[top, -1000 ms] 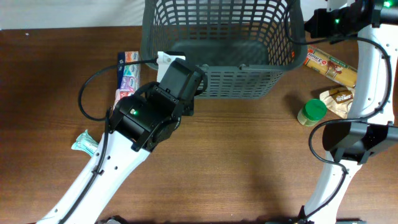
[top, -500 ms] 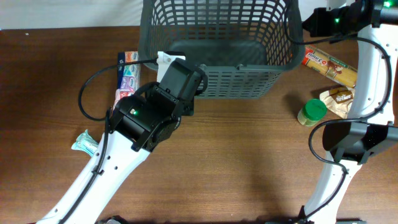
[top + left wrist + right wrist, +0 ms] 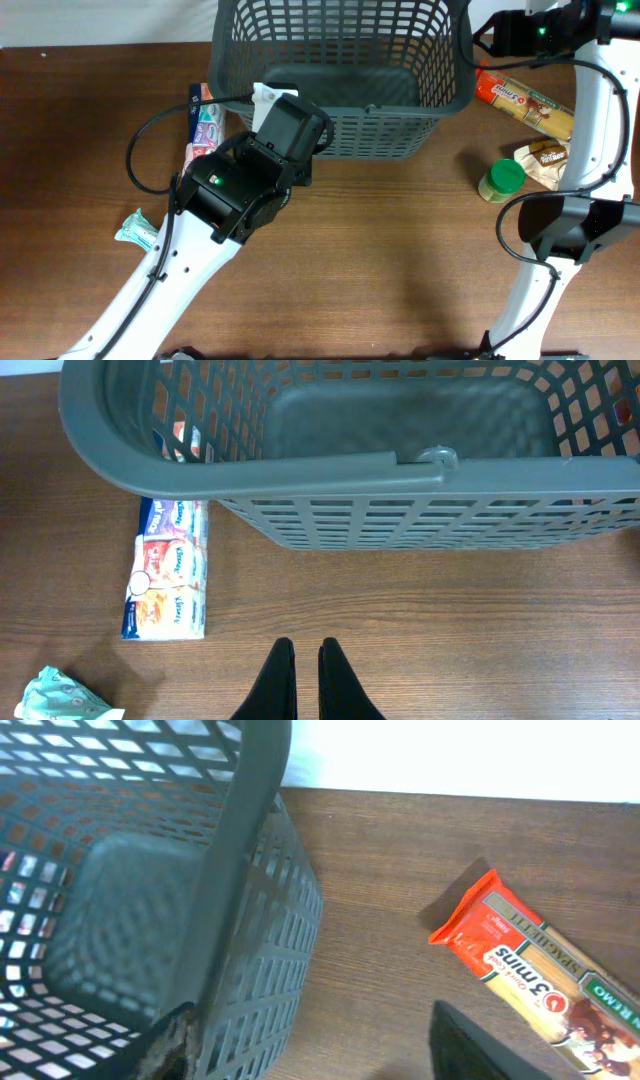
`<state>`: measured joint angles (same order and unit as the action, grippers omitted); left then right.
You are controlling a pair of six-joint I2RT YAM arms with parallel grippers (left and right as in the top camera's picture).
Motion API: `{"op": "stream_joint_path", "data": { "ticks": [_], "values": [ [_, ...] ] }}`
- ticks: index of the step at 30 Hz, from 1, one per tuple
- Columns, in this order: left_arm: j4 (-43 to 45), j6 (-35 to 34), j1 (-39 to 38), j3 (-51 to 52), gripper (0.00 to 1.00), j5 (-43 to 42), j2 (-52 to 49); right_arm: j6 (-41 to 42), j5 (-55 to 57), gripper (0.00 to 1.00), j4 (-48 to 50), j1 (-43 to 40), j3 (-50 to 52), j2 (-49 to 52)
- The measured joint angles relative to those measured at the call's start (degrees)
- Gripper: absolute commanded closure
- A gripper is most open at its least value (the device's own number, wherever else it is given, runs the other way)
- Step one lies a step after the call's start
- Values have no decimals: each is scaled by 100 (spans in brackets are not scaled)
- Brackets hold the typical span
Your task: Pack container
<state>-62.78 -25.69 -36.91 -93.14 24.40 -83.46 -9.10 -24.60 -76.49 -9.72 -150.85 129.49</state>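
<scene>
The container [image 3: 340, 120] is a large dark grey lattice basket at the back middle of the table; nothing shows inside it. My right gripper [image 3: 482, 35] stands open at the basket's right rim. In the right wrist view the container's wall [image 3: 255, 970] runs between the right gripper's [image 3: 320, 1045] spread fingers, and the outer finger is well clear of it. My left gripper [image 3: 301, 650] is shut on nothing, high over the wood just in front of the container's near wall [image 3: 420, 520]. From overhead the left gripper [image 3: 305, 125] is mostly hidden under its wrist.
A flat colourful pack [image 3: 205, 120] [image 3: 168, 570] lies left of the basket. A mint-green wrapper [image 3: 135, 230] [image 3: 65, 698] is further front left. Right of the basket lie a long orange spaghetti packet [image 3: 525, 105] [image 3: 540, 970], a brown packet [image 3: 545, 162] and a green-lidded jar [image 3: 502, 180].
The container has slid a little to the left. My right gripper has opened and let go of the basket's right rim. The left arm has not moved.
</scene>
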Motion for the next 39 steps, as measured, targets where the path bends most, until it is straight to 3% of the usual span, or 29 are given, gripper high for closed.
{"op": "stream_joint_path", "data": {
  "ticks": [7, 13, 14, 16, 19, 22, 32, 39],
  "values": [
    [0, 2, 0, 0, 98, 9, 0, 343, 227, 15, 116, 2, -13, 0],
    [2, 33, 0, 0, 98, 223, 0, 765, 538, 13, -98, -111, -428, 0],
    [0, 44, 4, 0, 98, 271, -2, 831, 562, 15, -195, -144, -542, -2],
    [0, 59, 33, 0, 98, 337, -11, 951, 612, 30, -533, -234, -811, -11],
    [0, 66, 166, 0, 98, 389, -68, 1115, 750, 70, -1172, -330, -1163, -44],
    [2, 68, 350, 0, 98, 424, -146, 1220, 986, 93, -1845, -361, -1390, -83],
    [26, 227, 1036, 0, 98, 459, -232, 1543, 815, 92, -2048, -160, -1436, -610],
    [24, 240, 1377, 0, 98, 457, -232, 1657, 809, 91, -2046, 568, -1185, -1679]
  ]
}}
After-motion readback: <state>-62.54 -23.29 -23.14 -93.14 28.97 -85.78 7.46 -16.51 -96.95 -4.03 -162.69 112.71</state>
